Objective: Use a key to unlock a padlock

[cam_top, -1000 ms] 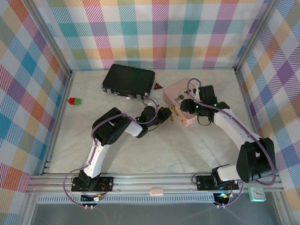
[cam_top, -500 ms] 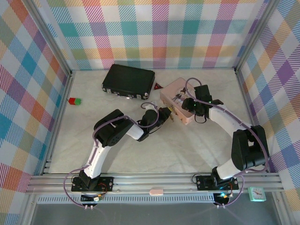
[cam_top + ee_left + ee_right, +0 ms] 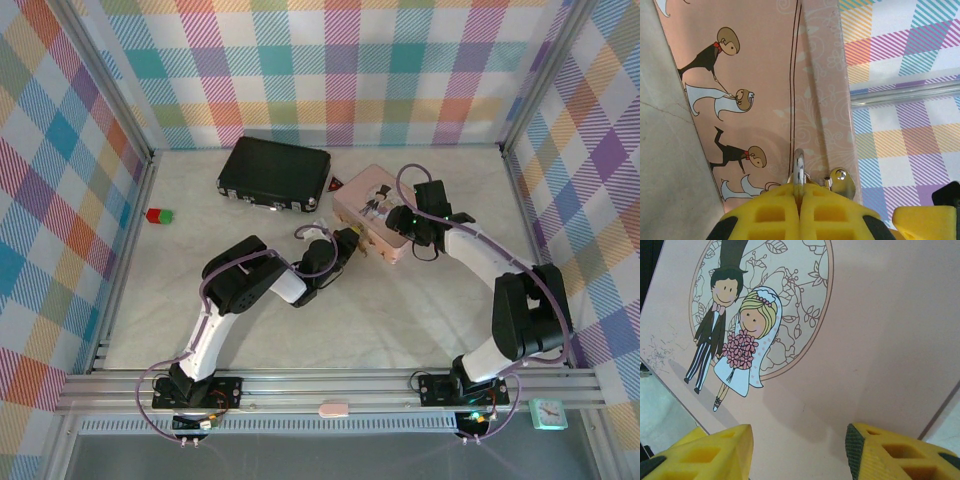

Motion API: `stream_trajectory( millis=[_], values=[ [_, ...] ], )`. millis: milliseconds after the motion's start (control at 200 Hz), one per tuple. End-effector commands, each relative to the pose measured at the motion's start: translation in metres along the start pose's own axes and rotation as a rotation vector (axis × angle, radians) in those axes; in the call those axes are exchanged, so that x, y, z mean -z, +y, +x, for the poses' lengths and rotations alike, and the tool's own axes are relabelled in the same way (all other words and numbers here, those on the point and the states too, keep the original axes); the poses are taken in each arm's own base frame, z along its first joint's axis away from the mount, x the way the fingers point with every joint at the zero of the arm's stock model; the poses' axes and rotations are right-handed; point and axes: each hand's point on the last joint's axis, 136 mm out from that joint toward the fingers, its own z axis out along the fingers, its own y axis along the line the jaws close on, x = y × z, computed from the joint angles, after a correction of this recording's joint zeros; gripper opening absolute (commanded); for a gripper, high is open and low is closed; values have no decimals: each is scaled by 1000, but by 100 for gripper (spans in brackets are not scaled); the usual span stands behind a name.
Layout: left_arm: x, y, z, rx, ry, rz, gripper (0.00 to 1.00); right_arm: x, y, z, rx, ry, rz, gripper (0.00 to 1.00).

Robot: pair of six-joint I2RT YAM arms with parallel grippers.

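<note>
At the near edge, the aluminium rail [image 3: 330,385] carried both arm bases, with a small mint-green clock [image 3: 548,412] near its right end. The left arm [image 3: 232,282] bent up and across to mid-table, and the left gripper [image 3: 349,243] pointed at the near-left side of the pink box [image 3: 372,200]. In the left wrist view its yellow fingers [image 3: 775,210] were pressed flat together, pinching the key [image 3: 799,165]. The key was a thin silvery strip that stuck out from between them and stood at the lid seam on the box's side, among the printed wedding couples. Just right of the key sat the padlock [image 3: 841,181], a small rounded brass-gold piece against the box's side. Whether the key's tip was in it could not be told.

The right arm [image 3: 505,280] reached in from the right, and the right gripper [image 3: 799,437] was over the box's lid, above the bride-and-groom print. Its jaws stood partly apart, with nothing between them but the lid beneath. Whether the tips touched the lid could not be told.

Beyond the box lay a small red triangle [image 3: 336,184] and, just left of it, a closed black case [image 3: 275,172]. Well off to the left sat a red-and-green block [image 3: 158,215]. Chequered pastel walls [image 3: 330,70] closed the far side.
</note>
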Motion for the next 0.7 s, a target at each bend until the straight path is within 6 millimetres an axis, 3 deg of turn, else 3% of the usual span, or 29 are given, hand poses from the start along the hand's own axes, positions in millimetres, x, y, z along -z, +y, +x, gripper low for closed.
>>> stream_trajectory(
  millis=[0, 120, 440, 605, 695],
  values=[
    [0, -29, -21, 23, -126, 100, 0, -10, -41, 23, -35, 71, 135, 53],
    [6, -21, -30, 21, -182, 74, 0, -10, -41, 21, -21, 66, 142, 52],
    [12, -24, -60, 23, -389, 58, 0, -22, -52, 30, -45, 95, 185, 51],
    [3, -34, -54, 30, -356, 92, 0, -27, -48, 29, -51, 104, 168, 51],
    [8, -41, -53, 12, -336, 97, 0, -24, -42, 24, -39, 90, 148, 51]
  ],
)
